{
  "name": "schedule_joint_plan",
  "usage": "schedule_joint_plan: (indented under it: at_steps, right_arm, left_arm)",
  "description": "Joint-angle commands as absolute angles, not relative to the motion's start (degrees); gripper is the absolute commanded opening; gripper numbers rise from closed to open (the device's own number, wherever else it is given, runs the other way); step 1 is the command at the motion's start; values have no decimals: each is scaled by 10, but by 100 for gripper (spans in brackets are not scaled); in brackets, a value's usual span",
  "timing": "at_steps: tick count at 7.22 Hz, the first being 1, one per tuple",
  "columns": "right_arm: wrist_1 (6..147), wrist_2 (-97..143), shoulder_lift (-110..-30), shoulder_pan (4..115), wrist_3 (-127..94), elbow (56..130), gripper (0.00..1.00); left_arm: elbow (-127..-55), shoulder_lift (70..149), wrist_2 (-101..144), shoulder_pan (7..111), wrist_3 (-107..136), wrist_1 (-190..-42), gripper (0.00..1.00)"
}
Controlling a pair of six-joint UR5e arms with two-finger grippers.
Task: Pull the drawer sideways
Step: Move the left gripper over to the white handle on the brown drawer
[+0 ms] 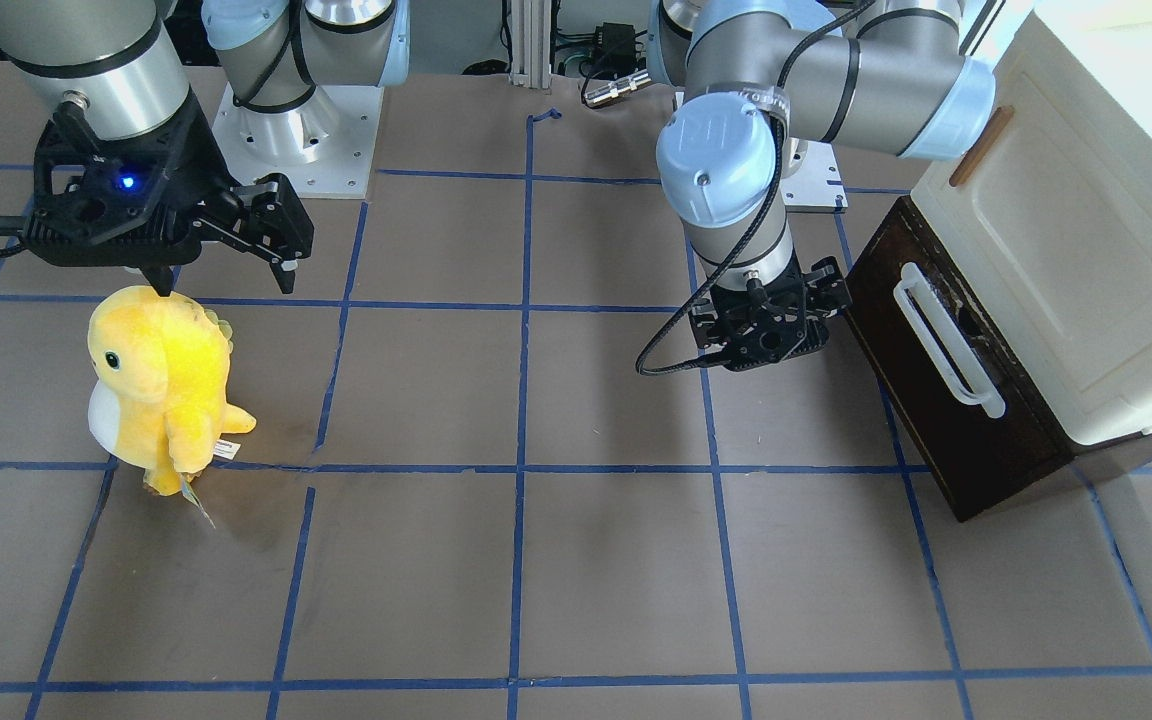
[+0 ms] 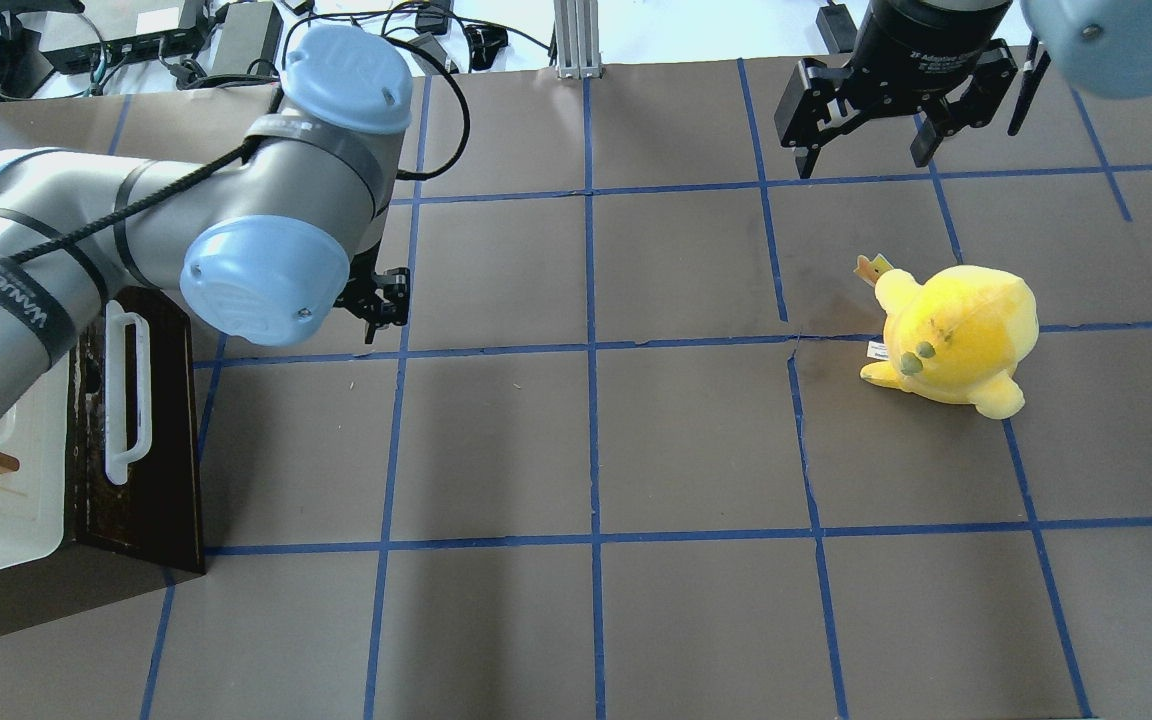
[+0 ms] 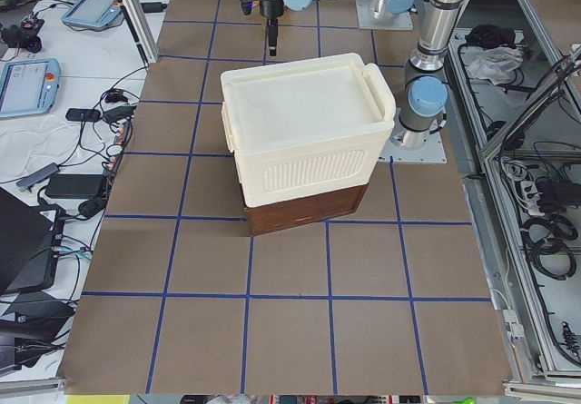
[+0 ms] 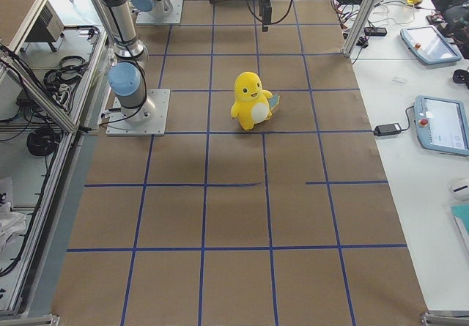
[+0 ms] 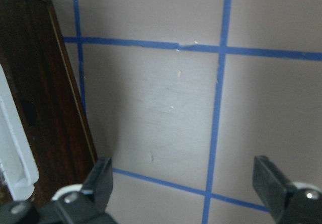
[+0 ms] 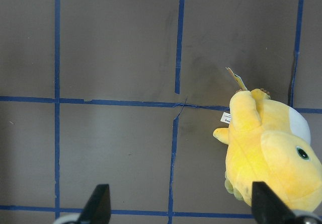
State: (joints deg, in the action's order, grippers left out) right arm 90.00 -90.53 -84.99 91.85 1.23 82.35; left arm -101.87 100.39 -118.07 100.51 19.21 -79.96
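Brown covering crossed by blue tape lines (image 2: 591,350) spreads over the table (image 2: 586,620) in front of you. Your left gripper (image 5: 183,178) points down at it with its fingers (image 5: 100,176) spread wide and only bare table between them. One finger stands just beside the dark front of the drawer (image 1: 926,420), close to the end of the front nearest the robot's base. I cannot tell whether it touches the wood. It is clear of the long white bar handle (image 1: 946,345) that runs along that front. The drawer sits at the table's end on the robot's left, under the cream-white cabinet (image 1: 1066,290). That cabinet carries a small brown wooden handle (image 1: 981,147) on its own panel. The pictures do not settle how far the drawer stands out from under the cabinet. The left arm reaches across above the cabinet in the overhead view and hides part of it. Well apart, on the other half of the table, your right gripper (image 1: 226,275) hangs above the table with its fingers (image 6: 98,199) likewise spread and nothing held. A yellow plush toy (image 1: 161,385) stands upright on the table near it, below and just to one side of the fingers. The toy shows a white belly and a paper tag at its back, and it rests across one of the tape lines
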Motion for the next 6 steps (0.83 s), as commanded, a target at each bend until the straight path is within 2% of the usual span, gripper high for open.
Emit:
schedule_joint_plan:
  at_steps: [1,6]
  right_arm:
    - [900,-905,-850,918,12,824,100]
    - [900,-905,-850,918,12,824,100]
  left_arm:
    - [-1049,1036,-1320,1005,228,-800,100]
    - [-1108,1070,-1471,952,227,-808,100]
